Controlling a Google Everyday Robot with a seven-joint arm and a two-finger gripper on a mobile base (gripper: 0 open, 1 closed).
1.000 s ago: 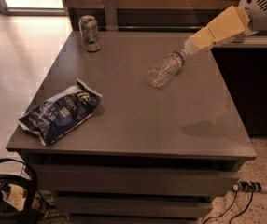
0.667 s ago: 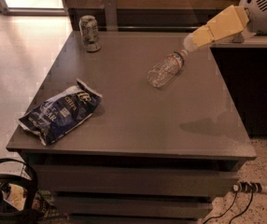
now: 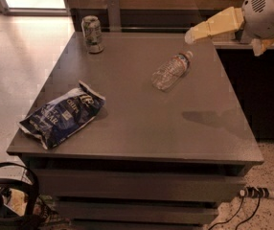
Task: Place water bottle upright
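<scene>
The water bottle [image 3: 171, 71] lies on its side on the table [image 3: 151, 121], the gripper [image 3: 190, 34] hovering at its one o'clock, wide open; a glancing touch could roll it away.

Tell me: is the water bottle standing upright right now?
No, the water bottle lies on its side on the table, its cap pointing toward the tool, which hangs above the table's far right edge.
</scene>
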